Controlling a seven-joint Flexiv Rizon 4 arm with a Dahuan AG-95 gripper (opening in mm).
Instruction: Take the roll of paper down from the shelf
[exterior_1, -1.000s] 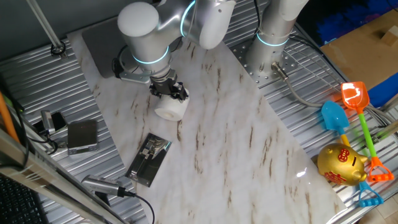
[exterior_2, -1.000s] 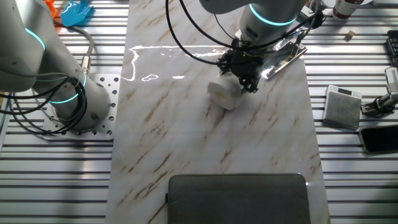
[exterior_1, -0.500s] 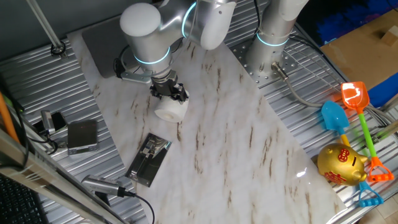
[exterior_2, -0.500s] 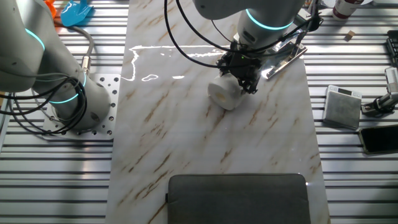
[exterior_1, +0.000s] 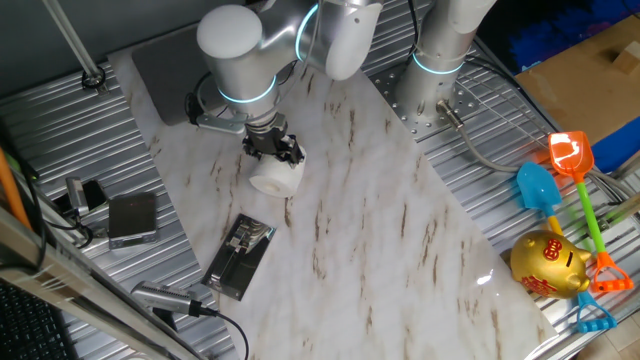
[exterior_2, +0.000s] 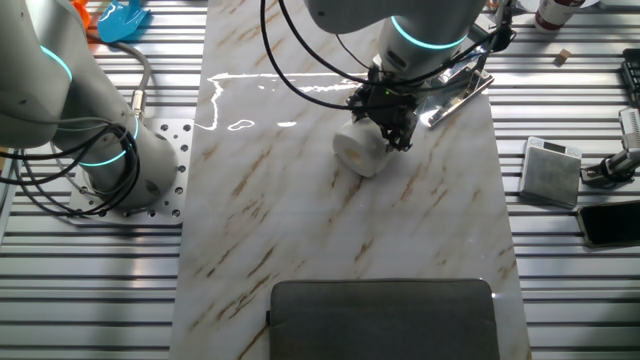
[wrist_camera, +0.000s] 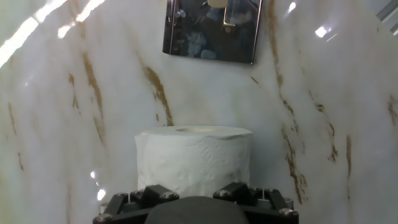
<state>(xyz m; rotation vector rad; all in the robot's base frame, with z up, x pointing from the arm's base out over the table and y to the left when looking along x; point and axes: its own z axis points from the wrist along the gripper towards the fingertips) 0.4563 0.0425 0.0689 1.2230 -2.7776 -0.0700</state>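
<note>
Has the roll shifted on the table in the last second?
No. The roll sits where it did relative to the shelf; only the arm above has shifted slightly, with the gripper still at it.

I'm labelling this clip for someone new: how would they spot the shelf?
Start at the marble table and find the roll of paper under the gripper. Just beyond it lies the shelf, flat, oblong, dark with shiny silver parts, unlike the plain square box.

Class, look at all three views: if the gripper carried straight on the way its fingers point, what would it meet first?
Most likely the roll of paper, directly ahead of the gripper; the marble tabletop lies beneath it.
</note>
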